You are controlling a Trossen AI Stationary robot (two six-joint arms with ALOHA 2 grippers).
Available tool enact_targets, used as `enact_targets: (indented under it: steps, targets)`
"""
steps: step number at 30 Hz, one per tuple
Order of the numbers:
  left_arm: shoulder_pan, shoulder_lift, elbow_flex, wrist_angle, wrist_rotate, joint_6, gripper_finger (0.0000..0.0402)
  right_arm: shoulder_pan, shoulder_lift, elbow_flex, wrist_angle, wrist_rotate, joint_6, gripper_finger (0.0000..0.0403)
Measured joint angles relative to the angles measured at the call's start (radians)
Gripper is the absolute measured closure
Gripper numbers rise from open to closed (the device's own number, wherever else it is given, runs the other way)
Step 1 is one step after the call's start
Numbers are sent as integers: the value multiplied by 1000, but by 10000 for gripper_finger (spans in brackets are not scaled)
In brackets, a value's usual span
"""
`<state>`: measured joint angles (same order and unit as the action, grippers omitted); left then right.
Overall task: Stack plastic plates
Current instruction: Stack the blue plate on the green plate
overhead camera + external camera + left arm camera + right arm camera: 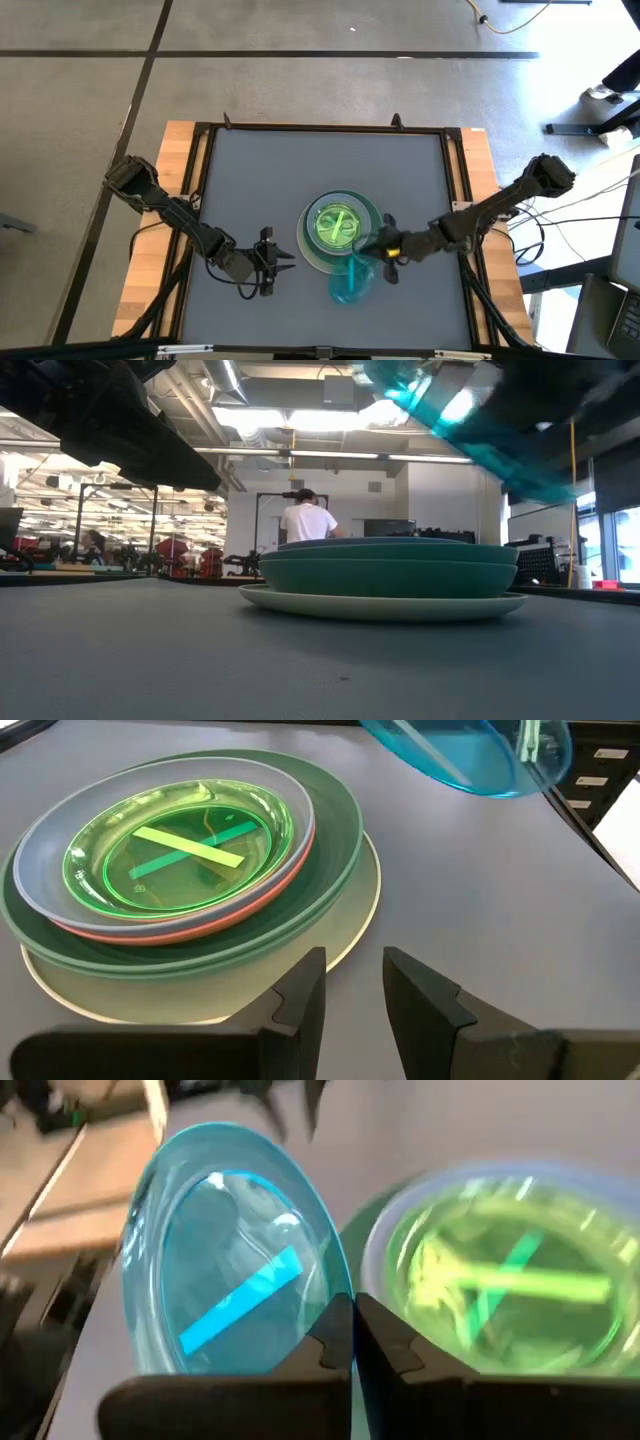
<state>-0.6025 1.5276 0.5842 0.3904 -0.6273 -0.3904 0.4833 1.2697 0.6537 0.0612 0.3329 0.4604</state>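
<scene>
A stack of plastic plates (340,228) sits mid-table: a cream plate (355,910) at the bottom, teal-green ones, a salmon one and a pale blue one above it, and a bright green translucent plate (180,845) on top. My right gripper (383,246) is at the stack's near right side, shut on a translucent cyan plate (352,282). That plate also shows in the low view (480,430) and in the left wrist view (470,755). My left gripper (268,262) is open, left of the stack, touching nothing. My right gripper (355,1335) pinches the cyan plate's rim (343,1290) between its two fingers, slanting down from the table's right side. The plate is lifted clear of the table and steeply tilted, near the stack's near right edge.
The plates stand on a dark grey mat (260,180) inside a black frame with wooden table edges (180,160). There is bare mat on the far side and to the left. A person (307,520) stands far back in the room.
</scene>
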Motion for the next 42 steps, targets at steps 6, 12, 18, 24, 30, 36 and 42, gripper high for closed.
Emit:
enact_targets:
  steps: [6, 12, 18, 24, 30, 36, 42]
  targets:
    - [0, 0, 0, 0, 0, 0, 305, -154, 8, 0, 61, 0, -66, 402]
    - [0, 0, 0, 0, 0, 0, 305, -294, 8, 0, 62, -10, -69, 401]
    - [0, 0, 0, 0, 0, 0, 305, -379, 20, 0, 42, -11, -74, 401]
    - [0, 0, 0, -1, 0, 0, 305, -393, 93, -1, 36, -11, -80, 401]
    - [0, 0, 0, -1, 0, 0, 305, -392, 140, -1, 38, -12, -76, 400]
    - [0, 0, 0, 0, -1, 3, 305, -392, 143, -1, 41, -29, -68, 358]
    - [0, -10, 0, -3, -20, 22, 305, -392, 118, -1, 39, -43, -132, 289]
